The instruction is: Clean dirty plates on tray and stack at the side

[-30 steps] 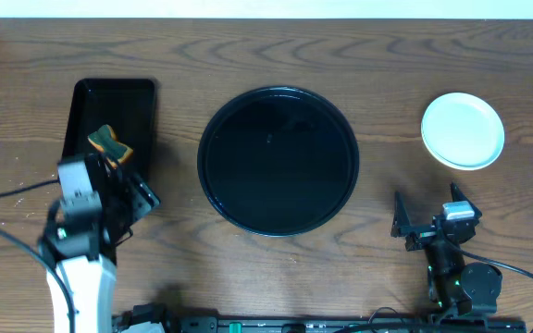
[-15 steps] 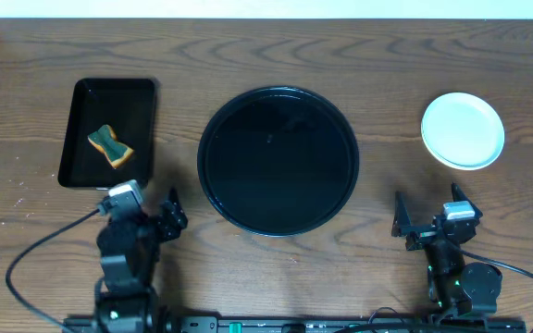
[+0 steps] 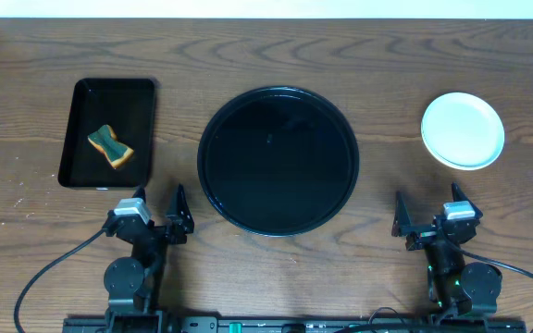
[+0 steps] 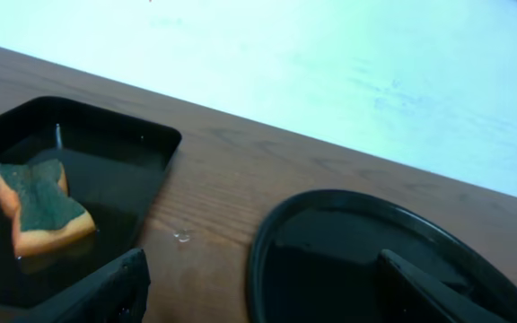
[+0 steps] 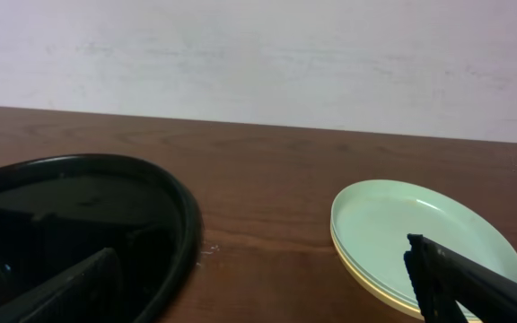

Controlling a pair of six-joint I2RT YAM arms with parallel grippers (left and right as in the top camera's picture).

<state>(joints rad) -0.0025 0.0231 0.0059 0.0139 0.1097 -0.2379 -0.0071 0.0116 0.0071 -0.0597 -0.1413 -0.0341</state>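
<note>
The round black tray (image 3: 278,160) sits bare in the middle of the table; it also shows in the left wrist view (image 4: 366,260) and the right wrist view (image 5: 79,215). The plates (image 3: 463,129) stand in a stack at the far right, a mint one on top with a yellow rim under it in the right wrist view (image 5: 424,242), no streaks showing. My left gripper (image 3: 155,213) is open and empty at the front left, its fingers apart in the left wrist view (image 4: 263,292). My right gripper (image 3: 428,217) is open and empty at the front right, its fingers apart in the right wrist view (image 5: 258,287).
A rectangular black tray (image 3: 109,131) at the left holds an orange and green sponge (image 3: 110,146), also seen in the left wrist view (image 4: 41,206). A pale wall runs along the table's far edge.
My left arm has moved a little to the right, to just in front of the rectangular tray, and the sponge is still in that tray. The right arm has not moved.
</note>
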